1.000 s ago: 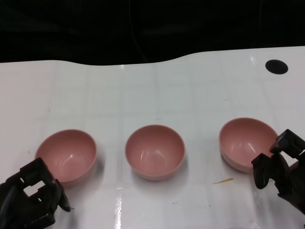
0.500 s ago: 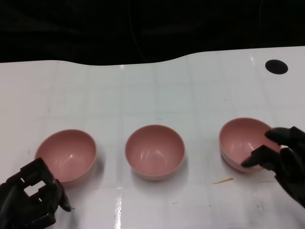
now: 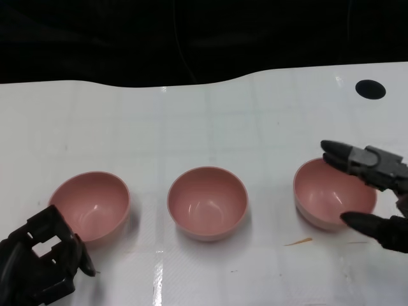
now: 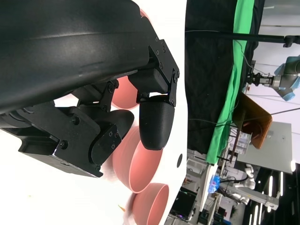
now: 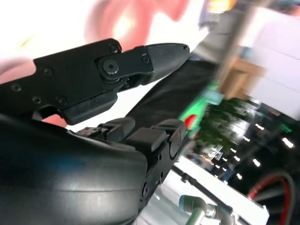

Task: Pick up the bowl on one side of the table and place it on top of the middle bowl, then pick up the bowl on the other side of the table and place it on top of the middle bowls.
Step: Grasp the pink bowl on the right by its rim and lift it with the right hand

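So the right hand (image 3: 370, 191) has its fingers spread wide in the air above the right pink bowl (image 3: 331, 194) without gripping it, while the middle bowl (image 3: 207, 203) and left bowl (image 3: 92, 205) sit on the white table (image 3: 210, 121), left hand (image 3: 41, 264) curled in, holding nothing.

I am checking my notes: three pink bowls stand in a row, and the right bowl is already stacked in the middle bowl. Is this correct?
Not quite. The head view shows the right bowl on the table, apart from the middle bowl, which holds nothing. The right hand is open high above it. Three pink bowls in a row is correct.
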`<act>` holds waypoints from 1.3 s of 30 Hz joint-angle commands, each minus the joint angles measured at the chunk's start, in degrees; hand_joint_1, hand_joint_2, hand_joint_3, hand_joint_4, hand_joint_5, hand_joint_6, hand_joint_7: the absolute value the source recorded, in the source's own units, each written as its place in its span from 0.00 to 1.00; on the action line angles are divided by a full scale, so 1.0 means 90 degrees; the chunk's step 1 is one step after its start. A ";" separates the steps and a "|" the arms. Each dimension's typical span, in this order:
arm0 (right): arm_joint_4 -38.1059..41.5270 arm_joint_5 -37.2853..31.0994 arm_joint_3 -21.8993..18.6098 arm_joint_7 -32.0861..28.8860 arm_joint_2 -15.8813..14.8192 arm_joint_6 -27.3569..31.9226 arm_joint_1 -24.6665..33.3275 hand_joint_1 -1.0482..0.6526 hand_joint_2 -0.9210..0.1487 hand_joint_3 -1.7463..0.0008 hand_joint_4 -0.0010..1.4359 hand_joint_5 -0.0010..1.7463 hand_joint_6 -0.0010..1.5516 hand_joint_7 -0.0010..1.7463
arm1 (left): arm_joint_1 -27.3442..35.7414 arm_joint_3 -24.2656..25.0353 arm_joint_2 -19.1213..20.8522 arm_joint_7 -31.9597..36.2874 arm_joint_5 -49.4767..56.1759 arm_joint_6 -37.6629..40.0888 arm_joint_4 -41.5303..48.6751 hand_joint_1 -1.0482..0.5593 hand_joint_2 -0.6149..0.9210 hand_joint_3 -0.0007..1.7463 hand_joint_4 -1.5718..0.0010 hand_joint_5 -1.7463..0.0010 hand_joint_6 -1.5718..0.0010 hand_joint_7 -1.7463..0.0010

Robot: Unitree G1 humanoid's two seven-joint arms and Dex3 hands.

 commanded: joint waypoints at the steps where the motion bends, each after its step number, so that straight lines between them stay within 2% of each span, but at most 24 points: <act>1: -0.0102 -0.1498 0.0191 -0.0961 -0.0355 -0.0281 0.0052 0.02 0.00 0.94 0.21 0.00 0.23 0.00 | -0.0037 0.0084 0.0136 -0.0095 -0.0053 -0.0068 0.0090 0.63 0.75 0.70 0.50 0.00 0.56 0.06; 3: -0.0065 -0.2041 0.0322 -0.1418 -0.0466 -0.0326 0.0050 0.01 0.00 0.93 0.21 0.00 0.23 0.00 | -0.0044 0.0091 0.0142 -0.0107 -0.0065 -0.0074 0.0108 0.63 0.75 0.70 0.50 0.00 0.56 0.06; 6: -0.0038 -0.2177 0.0478 -0.1736 -0.0586 -0.0299 0.0061 0.00 0.00 0.93 0.21 0.00 0.23 0.00 | -0.0050 0.0097 0.0140 -0.0117 -0.0064 -0.0080 0.0120 0.63 0.75 0.70 0.50 0.00 0.56 0.07; 8: 0.0161 -0.3472 0.0875 -0.2315 -0.0930 -0.0164 -0.0062 0.00 0.00 0.93 0.19 0.00 0.21 0.00 | -0.0048 0.0111 0.0157 -0.0192 -0.0102 -0.0095 0.0125 0.63 0.76 0.69 0.50 0.00 0.55 0.08; 10: 0.0256 -0.4280 0.1174 -0.2680 -0.1144 0.0047 -0.0130 0.00 0.00 0.92 0.18 0.00 0.20 0.00 | -0.0043 0.0115 0.0171 -0.0224 -0.0115 -0.0094 0.0118 0.63 0.77 0.68 0.50 0.00 0.54 0.08; 15: 0.0364 -0.5212 0.1774 -0.2879 -0.1399 0.0795 -0.0319 0.00 0.00 0.93 0.18 0.00 0.19 0.00 | -0.0038 0.0110 0.0205 -0.0214 -0.0104 -0.0032 0.0067 0.63 0.79 0.66 0.50 0.00 0.54 0.08; 27: 0.1153 -0.5287 0.2711 -0.2771 -0.1588 0.1628 -0.1039 0.00 0.00 0.95 0.20 0.01 0.21 0.00 | -0.0059 0.0153 0.0289 -0.0159 -0.0107 0.0054 0.0072 0.62 0.76 0.67 0.50 0.00 0.54 0.08; 39: 0.1008 -0.5119 0.2815 -0.3232 -0.1808 0.1649 -0.1019 0.01 0.00 0.92 0.22 0.01 0.24 0.01 | -0.0040 0.0124 0.0288 -0.0054 0.0044 -0.0042 0.0069 0.63 0.73 0.73 0.50 0.00 0.56 0.05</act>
